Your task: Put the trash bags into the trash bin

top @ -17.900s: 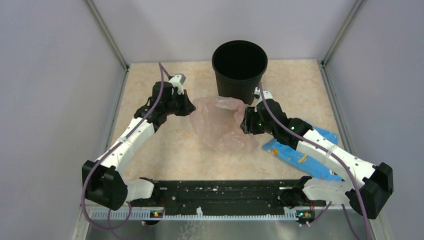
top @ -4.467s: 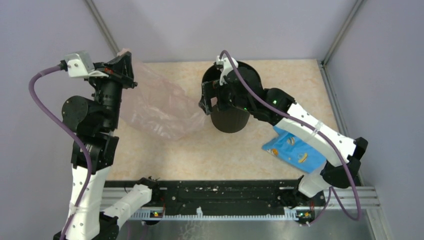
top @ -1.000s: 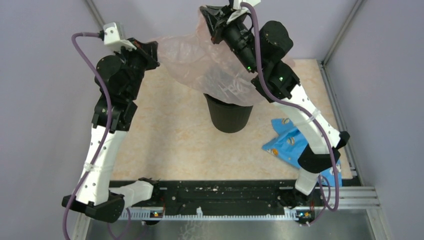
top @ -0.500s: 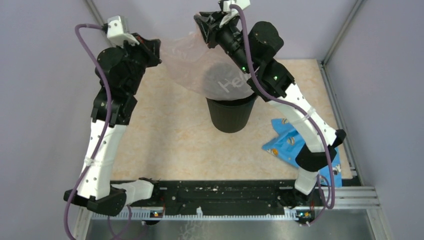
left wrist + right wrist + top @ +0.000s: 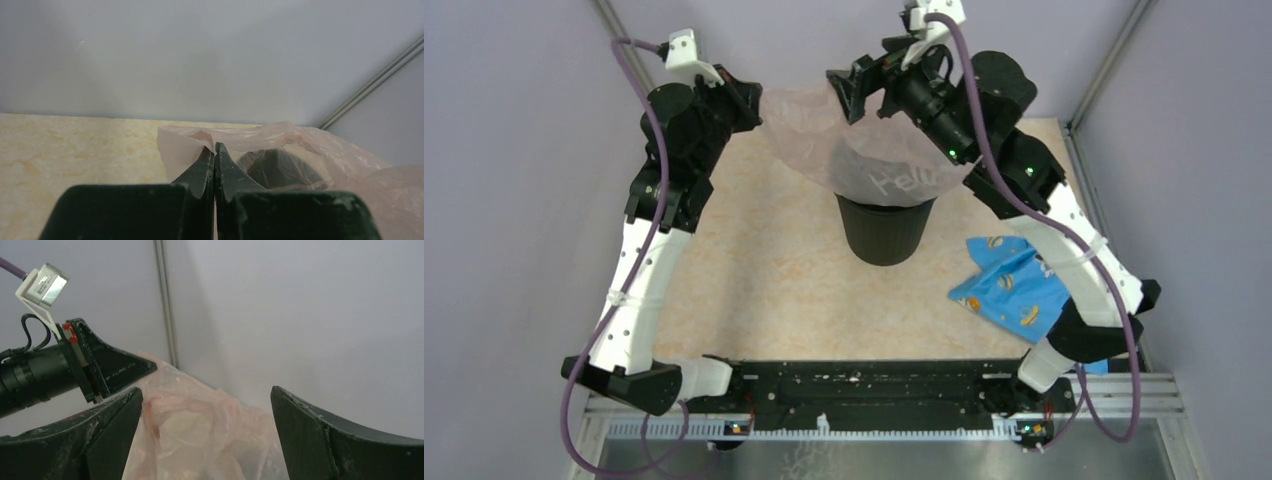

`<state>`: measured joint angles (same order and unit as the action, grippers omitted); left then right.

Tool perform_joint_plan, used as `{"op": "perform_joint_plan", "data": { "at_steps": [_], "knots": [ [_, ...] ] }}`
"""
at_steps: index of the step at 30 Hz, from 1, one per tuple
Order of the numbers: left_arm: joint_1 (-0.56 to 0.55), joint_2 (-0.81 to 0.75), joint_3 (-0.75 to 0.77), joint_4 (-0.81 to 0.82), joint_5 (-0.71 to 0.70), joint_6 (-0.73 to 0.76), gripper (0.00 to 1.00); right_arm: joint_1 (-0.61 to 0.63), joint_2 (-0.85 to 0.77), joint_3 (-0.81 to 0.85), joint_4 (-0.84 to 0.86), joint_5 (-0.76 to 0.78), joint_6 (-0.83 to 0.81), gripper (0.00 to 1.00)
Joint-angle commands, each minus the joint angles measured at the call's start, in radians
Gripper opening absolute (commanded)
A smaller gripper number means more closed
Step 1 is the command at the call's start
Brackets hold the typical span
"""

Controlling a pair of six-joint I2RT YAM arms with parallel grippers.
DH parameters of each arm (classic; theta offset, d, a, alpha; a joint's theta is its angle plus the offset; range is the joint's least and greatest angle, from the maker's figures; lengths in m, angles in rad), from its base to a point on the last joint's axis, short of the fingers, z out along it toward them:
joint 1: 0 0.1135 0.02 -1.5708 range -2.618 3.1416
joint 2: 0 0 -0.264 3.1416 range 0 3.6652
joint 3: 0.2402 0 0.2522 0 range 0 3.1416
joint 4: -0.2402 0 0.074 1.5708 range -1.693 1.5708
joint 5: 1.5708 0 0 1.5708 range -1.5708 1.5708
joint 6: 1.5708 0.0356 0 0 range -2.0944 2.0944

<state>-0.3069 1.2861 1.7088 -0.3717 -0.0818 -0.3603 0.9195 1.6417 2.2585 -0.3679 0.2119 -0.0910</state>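
Left wrist: end effector (image 5: 215,148) pinches bag (image 5: 327,150)

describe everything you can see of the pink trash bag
The trash bag is thin, crinkled, translucent pale-pink film with white lettering partly showing on it. It hangs spread in the air above the trash bin, and its lower part covers the bin's mouth. The left gripper is shut on one upper edge. The right gripper stands open at the other upper edge, not clamping it.
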Motion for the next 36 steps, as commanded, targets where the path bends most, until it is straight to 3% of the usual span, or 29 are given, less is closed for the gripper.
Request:
{"op": "perform_joint_plan", "data": {
  "at_steps": [1, 12, 17, 22, 25, 33, 36],
  "knots": [
    [0.005, -0.004, 0.006, 0.047, 0.009, 0.006, 0.0, -0.002, -0.118, -0.024, -0.082, 0.115, 0.023, 0.99],
    [0.008, 0.006, -0.006, 0.051, 0.014, 0.009, 0.0, -0.096, -0.276, -0.159, -0.243, 0.281, 0.126, 0.99],
    [0.008, 0.007, -0.01, 0.056, 0.021, 0.008, 0.0, -0.37, -0.297, -0.23, -0.332, 0.082, 0.284, 0.89],
    [0.009, 0.007, -0.011, 0.06, 0.032, 0.004, 0.0, -0.504, -0.319, -0.359, -0.332, 0.039, 0.342, 0.79],
    [0.009, 0.008, -0.009, 0.06, 0.037, 0.006, 0.0, -0.579, -0.322, -0.437, -0.298, -0.026, 0.374, 0.67],
    [0.009, 0.009, -0.008, 0.058, 0.059, 0.004, 0.0, -0.574, -0.243, -0.484, -0.285, -0.174, 0.436, 0.45],
    [0.009, 0.013, 0.0, 0.051, 0.074, 0.012, 0.0, -0.506, -0.212, -0.492, -0.287, -0.149, 0.435, 0.43]
  ]
}}
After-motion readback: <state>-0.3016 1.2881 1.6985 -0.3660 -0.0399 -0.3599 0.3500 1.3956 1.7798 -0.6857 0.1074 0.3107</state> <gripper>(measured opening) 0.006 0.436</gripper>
